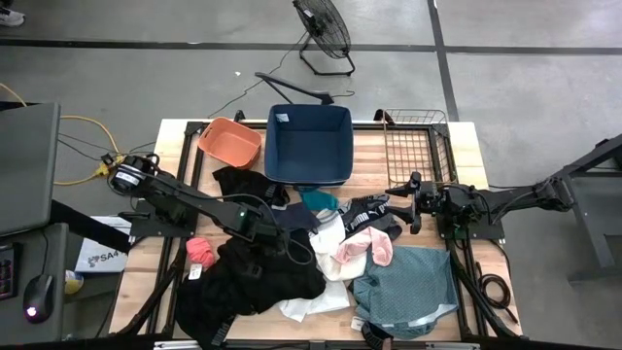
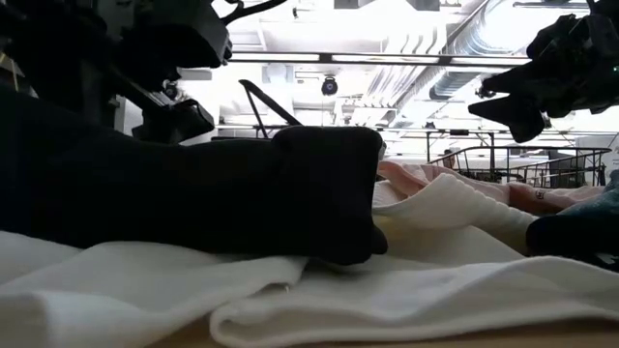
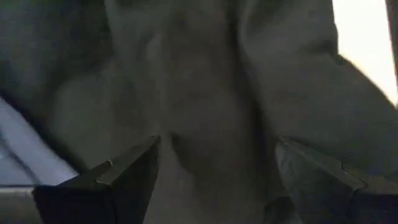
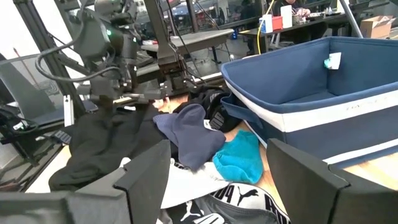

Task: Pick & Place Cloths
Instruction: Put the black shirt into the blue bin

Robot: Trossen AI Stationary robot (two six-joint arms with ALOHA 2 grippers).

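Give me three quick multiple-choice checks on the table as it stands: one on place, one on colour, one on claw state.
1. Where is the left claw?
A. inside the navy tub
B. low over the black cloths, mid-table
C. off the table

2. What colour is the basin beside the navy tub?
A. orange
B. green
C. white

3. How does the right claw stand?
A. shut on the teal cloth
B. shut on the wire basket
C. open, holding nothing

Key: 1 B, the high view puts it above the dark pile. 2 A, the high view shows orange. 3 C, its fingers stand apart with nothing between them in the right wrist view.
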